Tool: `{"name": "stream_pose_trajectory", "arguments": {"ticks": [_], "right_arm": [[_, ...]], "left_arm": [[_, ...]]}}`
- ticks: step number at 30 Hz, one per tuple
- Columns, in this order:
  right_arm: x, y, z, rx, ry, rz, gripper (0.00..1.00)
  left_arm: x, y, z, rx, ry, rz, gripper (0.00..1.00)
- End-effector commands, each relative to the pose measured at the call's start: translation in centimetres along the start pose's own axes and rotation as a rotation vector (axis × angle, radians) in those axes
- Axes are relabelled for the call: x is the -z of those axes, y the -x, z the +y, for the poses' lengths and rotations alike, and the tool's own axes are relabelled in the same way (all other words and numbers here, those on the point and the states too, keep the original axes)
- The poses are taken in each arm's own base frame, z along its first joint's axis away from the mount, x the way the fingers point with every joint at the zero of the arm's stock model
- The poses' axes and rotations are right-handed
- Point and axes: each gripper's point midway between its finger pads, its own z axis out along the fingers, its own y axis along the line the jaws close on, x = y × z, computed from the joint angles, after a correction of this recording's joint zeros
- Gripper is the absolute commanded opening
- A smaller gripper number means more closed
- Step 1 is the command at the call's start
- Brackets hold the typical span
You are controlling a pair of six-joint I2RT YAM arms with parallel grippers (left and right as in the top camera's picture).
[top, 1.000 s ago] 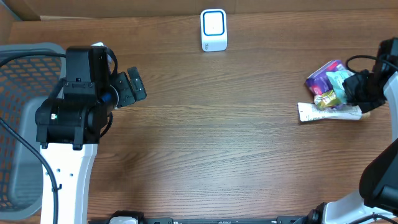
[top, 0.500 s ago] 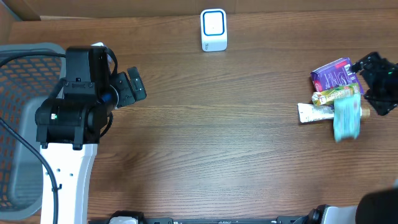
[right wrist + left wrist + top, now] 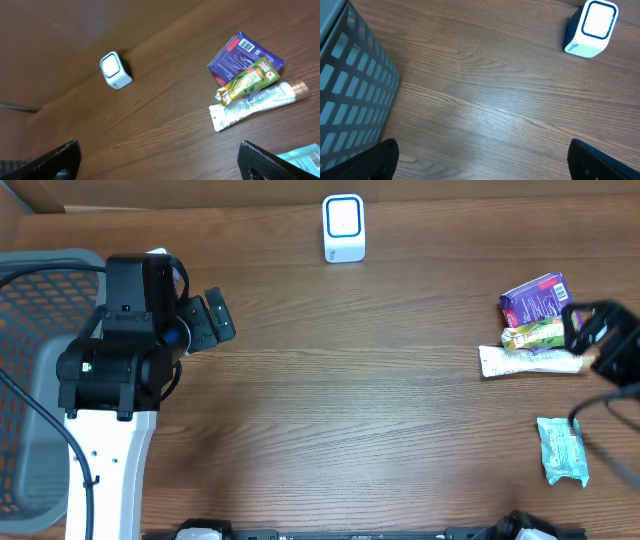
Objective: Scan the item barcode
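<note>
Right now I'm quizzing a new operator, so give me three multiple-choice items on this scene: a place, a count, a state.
1. Where does the teal packet lie?
A. stacked on the other packs
B. at the far left
C. by itself, nearer the front edge than the other packs

2. How many packs are on the table?
A. four
B. two
C. six

3. The right end effector is:
A. shut on a pack
B. open, holding nothing
C. shut, holding nothing

Answers:
1 C, it lies apart from the rest.
2 A, purple packet, yellow-green sachet, white tube, teal packet.
3 B, its fingers stand wide apart with nothing between.
</note>
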Motion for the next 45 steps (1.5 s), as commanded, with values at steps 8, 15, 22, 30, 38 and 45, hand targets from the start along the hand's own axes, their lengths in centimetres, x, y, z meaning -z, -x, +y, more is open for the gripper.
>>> {"name": "stream_pose_trajectory", "arguments": {"ticks": [8,15,22,30,38,45], "right_arm": [[4.5,-2.9,1.4,0.078,0.009,-0.050,1.00],[4.6,-2.0,0.0,0.316,-0.082,-0.080,1.00],[4.5,-0.8,0.7,0.369,-0.063,-0.133,1.00],[2.6,0.5,2.2,0.480,0.007,-0.348,1.00],[-1.3,-3.1,-0.3,0.429,0.034,-0.566,1.00],[-6.3,-7.9,-3.1,0.446,0.104,-0.671,1.00]], "left_arm": [[0.1,0.3,0.2,0.012,0.011,-0.009,1.00],[0.1,0.3,0.2,0.011,0.011,-0.009,1.00],[0.1,0.3,0.2,0.012,0.011,-0.009,1.00],[0.1,0.3,0.2,0.012,0.011,-0.009,1.00],[0.1,0.3,0.2,0.011,0.011,-0.009,1.00],[0.1,0.3,0.2,0.012,0.011,-0.009,0.99]]}}
